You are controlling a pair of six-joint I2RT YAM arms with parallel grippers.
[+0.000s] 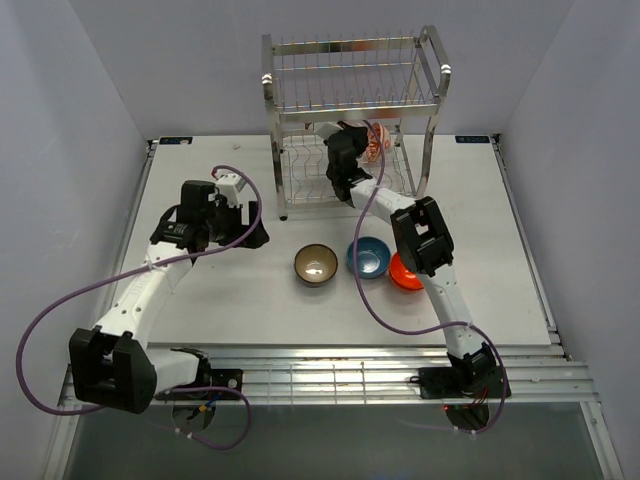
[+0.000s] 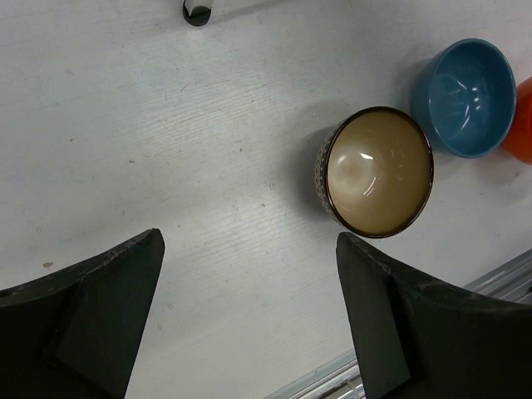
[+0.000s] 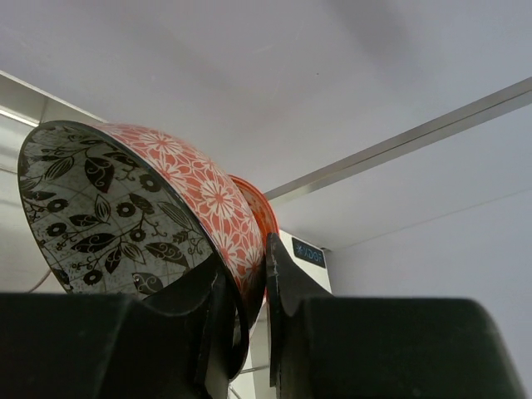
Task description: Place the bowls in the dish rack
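My right gripper (image 1: 352,152) reaches into the lower tier of the silver wire dish rack (image 1: 350,90) and is shut on the rim of the red-and-white patterned bowl (image 1: 376,145). In the right wrist view the bowl (image 3: 166,208) is tilted on edge, its rim pinched between the fingers of that gripper (image 3: 253,283). The brown bowl (image 1: 316,264), blue bowl (image 1: 368,257) and orange-red bowl (image 1: 407,272) stand upright on the table in front of the rack. My left gripper (image 1: 255,230) is open and empty, left of the brown bowl (image 2: 378,170). The blue bowl (image 2: 465,96) and orange-red bowl (image 2: 522,120) lie beyond it.
A rack foot (image 2: 197,12) shows at the top of the left wrist view. Metal rails (image 1: 330,375) run along the table's near edge. Purple cables (image 1: 240,190) loop from both arms. White walls enclose the table on three sides.
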